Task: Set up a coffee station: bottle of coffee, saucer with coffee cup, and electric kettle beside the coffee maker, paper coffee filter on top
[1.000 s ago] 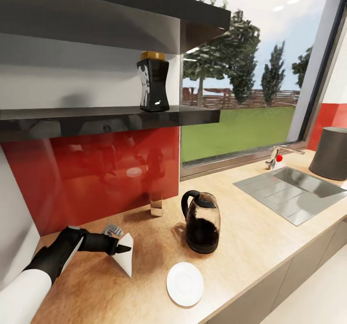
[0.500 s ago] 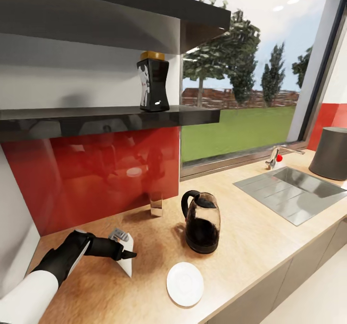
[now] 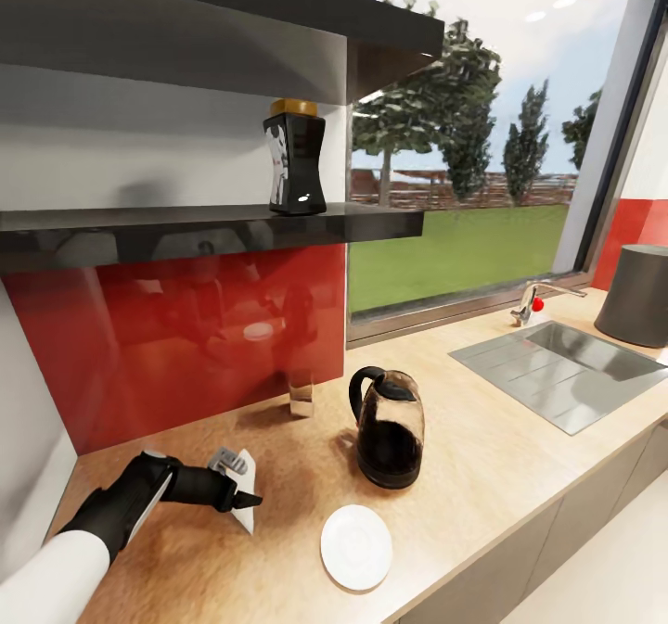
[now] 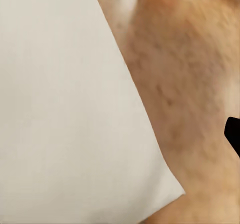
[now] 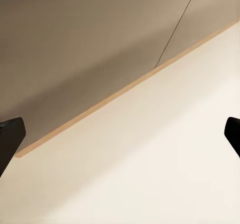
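The white paper coffee filter (image 3: 244,516) lies on the kitchen countertop (image 3: 464,420) at the front left. My left gripper (image 3: 243,500) hangs right over it, open, with the filter between the spread fingers. In the left wrist view the filter (image 4: 65,109) is very close, and one black fingertip (image 4: 233,135) shows beside it. The electric kettle (image 3: 388,439) stands to the right, with the white saucer (image 3: 356,546) in front of it. The bottle of coffee (image 3: 295,162) stands on the kitchen shelf (image 3: 204,225). My right gripper (image 5: 120,134) is open, facing a cabinet front and pale floor.
A clear glass (image 3: 301,392) stands by the red backsplash behind the kettle. The steel sink (image 3: 566,369) and faucet (image 3: 538,299) are at the right, with a dark grey round container (image 3: 640,295) beyond. A window spans the back wall.
My left gripper has moved forward and down over the filter, now covering its middle. The kettle, saucer and bottle have not moved.
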Available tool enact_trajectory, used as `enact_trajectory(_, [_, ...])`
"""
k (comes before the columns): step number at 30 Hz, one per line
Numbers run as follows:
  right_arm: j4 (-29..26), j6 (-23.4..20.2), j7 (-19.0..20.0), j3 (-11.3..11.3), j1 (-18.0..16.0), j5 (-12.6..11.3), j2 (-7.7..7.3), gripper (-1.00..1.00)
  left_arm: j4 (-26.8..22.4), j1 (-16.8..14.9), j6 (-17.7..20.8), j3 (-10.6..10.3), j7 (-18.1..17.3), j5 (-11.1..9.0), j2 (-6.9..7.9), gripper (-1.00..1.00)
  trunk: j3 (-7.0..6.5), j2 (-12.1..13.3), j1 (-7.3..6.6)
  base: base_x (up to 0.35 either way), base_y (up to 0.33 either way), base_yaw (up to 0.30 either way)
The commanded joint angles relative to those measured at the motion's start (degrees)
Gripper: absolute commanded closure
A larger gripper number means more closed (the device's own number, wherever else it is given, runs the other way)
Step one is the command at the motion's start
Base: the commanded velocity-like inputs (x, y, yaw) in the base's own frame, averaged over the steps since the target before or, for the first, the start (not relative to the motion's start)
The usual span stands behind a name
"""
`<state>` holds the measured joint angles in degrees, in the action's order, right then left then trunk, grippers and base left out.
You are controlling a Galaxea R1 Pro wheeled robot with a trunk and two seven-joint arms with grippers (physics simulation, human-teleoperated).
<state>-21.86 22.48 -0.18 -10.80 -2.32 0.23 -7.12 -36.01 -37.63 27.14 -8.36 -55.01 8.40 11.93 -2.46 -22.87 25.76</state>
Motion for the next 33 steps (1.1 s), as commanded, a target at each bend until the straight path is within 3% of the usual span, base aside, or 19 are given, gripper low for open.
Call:
enact_trajectory(1, [0.06, 0.18, -0.01, -0.10, -0.02, 0.03, 0.01, -1.00, -0.10, 0.03, 0.44, -0.08, -0.18, 0.12, 0.03, -1.00, 0.03, -0.04, 0.02, 0.000, 0.000, 0.000])
enact_trajectory(2, [0.06, 0.19, -0.04, -0.10, -0.02, 0.03, 0.00, -1.00, -0.11, 0.08, 0.41, -0.08, -0.20, 0.12, 0.03, -1.00, 0.03, -0.04, 0.02, 0.000, 0.000, 0.000])
enact_trajectory(3, [0.06, 0.19, -0.08, -0.10, -0.04, 0.03, 0.00, -1.00, -0.11, 0.24, 0.01, -0.08, -0.20, 0.12, 0.03, 1.00, 0.03, -0.04, 0.02, 0.000, 0.000, 0.000])
enact_trajectory(9, [0.06, 0.17, -0.08, -0.10, -0.03, 0.03, 0.00, -1.00, -0.09, 0.88, -2.79, -0.08, -0.18, 0.12, 0.03, 1.00, 0.03, -0.04, 0.02, 0.000, 0.000, 0.000])
enact_trajectory(33, [0.06, 0.12, -0.08, -0.10, -0.04, 0.03, 0.00, -1.00, -0.17, 0.89, -2.80, -0.06, -0.27, 0.12, 0.03, 1.00, 0.03, -0.04, 0.02, 0.000, 0.000, 0.000])
